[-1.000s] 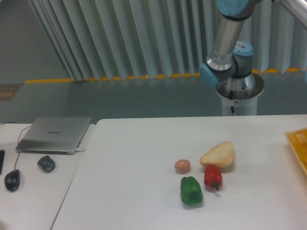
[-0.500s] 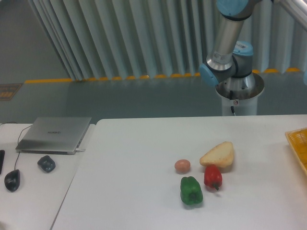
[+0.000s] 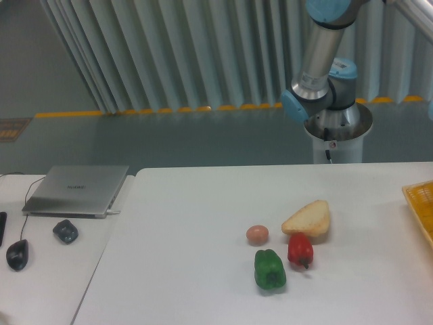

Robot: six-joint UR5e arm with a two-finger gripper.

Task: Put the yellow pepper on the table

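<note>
A closed silver laptop (image 3: pixel 76 189) lies on the side desk left of the table (image 3: pixel 189 223); on the table an egg (image 3: pixel 257 234) sits just left of the bread wedge (image 3: pixel 308 219), green pepper (image 3: pixel 270 269) and red pepper (image 3: pixel 300 250) below it; a yellow basket (image 3: pixel 421 203) at the right edge; yellow pepper and gripper are out of frame, so its opening cannot be told.

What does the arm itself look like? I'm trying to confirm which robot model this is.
Only part of the arm shows: a silver-grey tube link with light blue joint caps, on a round metallic base atop a white pedestal. A small red mark and a dark cable sit on the pedestal. The gripper is out of frame.
</note>
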